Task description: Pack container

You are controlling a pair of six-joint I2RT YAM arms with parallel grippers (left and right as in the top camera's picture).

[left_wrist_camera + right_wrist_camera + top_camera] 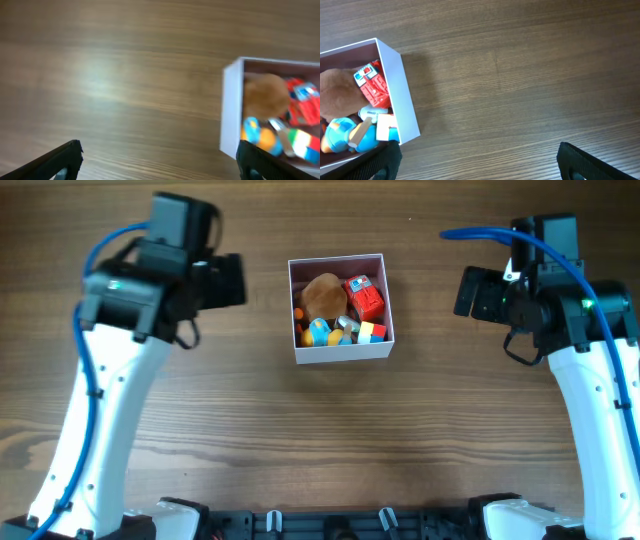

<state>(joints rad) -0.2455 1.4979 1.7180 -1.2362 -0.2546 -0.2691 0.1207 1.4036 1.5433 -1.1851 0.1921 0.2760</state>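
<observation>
The container [343, 350] sits on the tabletop [340, 440], just toward 12 o'clock from centre. Inside it, a brown plush [322, 295] fills the 11 o'clock corner. A red toy [364, 297] lies at 1, a blue-and-orange figure [320, 332] at 7 and a coloured block [372, 331] at 5. The left arm [150, 290] hangs at its 9 o'clock and the right arm [560, 310] at 3, both apart from it. The left jaws and the right jaws are spread wide, gripping nothing, with the white walls between them and the toys.

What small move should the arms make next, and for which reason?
Probably draw both arms back slightly and stop. The red toy and the others lie inside the container, no toy shows on the table, and the left gripper and right gripper are open and empty.
</observation>
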